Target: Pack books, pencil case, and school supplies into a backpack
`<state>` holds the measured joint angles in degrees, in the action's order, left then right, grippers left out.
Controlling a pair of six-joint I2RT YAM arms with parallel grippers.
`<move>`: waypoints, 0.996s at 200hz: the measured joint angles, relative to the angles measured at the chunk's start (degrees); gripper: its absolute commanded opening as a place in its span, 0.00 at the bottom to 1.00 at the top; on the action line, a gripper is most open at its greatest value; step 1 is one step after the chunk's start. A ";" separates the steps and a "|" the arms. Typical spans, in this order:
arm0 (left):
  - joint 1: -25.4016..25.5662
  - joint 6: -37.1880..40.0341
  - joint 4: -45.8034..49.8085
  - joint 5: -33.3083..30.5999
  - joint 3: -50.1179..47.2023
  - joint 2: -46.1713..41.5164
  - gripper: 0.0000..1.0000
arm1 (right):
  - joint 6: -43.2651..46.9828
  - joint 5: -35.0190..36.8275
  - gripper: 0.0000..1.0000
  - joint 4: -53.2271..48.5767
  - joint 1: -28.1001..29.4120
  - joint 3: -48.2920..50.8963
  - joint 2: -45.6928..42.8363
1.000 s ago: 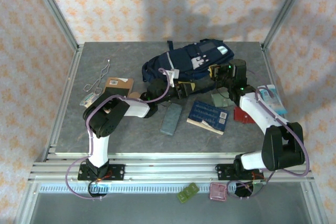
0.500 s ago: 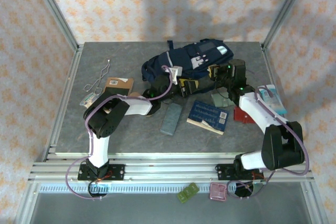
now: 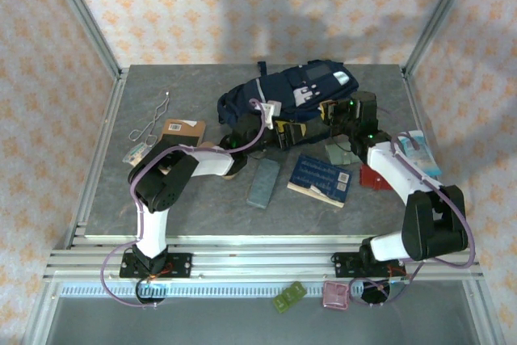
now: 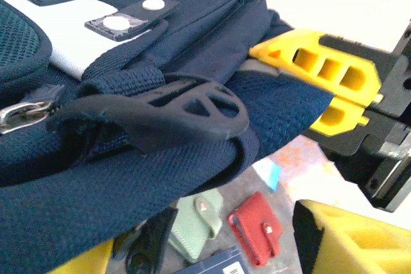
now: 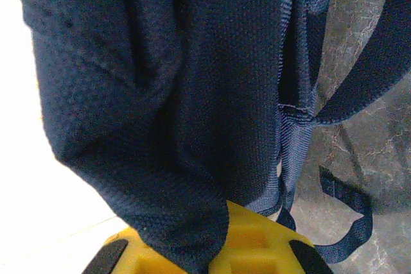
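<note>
Grey-blue flat case [image 3: 263, 183] lies nearest the arm bases, mid-table [image 3: 113, 199]. Dk-blue book [image 3: 321, 178] is just to its right, white label at one corner. Red pouch [image 3: 373, 177] sits right of that book, partly under R forearm. Grey-green square piece [image 3: 339, 153] is just behind the book.

Further back on the left, tan case [image 3: 208, 148] peeks out beside L forearm, w/ brown book [image 3: 182, 131] behind it. Thin wire [image 3: 152, 123] and small packet [image 3: 136, 153] are nearer the left edge. Pale blue-and-white packet [image 3: 420, 151] is by the right edge, behind R arm.

L gripper [image 3: 285, 132] is at the near side of the backpack [image 3: 283, 90]. Its jaws are wide apart: yellow fingers [image 4: 353, 242] sit at either side of the left wrist view w/ nothing pinched between them. Navy mesh fabric and a black plastic zip pull [image 4: 186, 104] hang just in front.

R gripper [image 3: 329, 110] is at the bag's near-right side, jaws clamped tight on a fold of navy fabric. That edge is lifted off the table, w/ pouch and square piece visible underneath from L wrist cam.

Backpack lies at back centre of table, grey patch and white trim facing up, straps trailing on the surface.
</note>
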<state>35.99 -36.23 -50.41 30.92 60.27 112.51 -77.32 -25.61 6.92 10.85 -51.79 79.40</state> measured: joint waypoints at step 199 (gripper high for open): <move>-2.32 -3.06 -7.56 1.99 -5.68 -0.52 0.21 | -0.26 -1.84 0.00 1.20 0.11 -0.63 -0.02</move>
<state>33.67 -39.29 -57.98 32.91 54.59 111.98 -77.58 -27.44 8.12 10.96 -52.42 79.37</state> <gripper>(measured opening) 0.241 0.050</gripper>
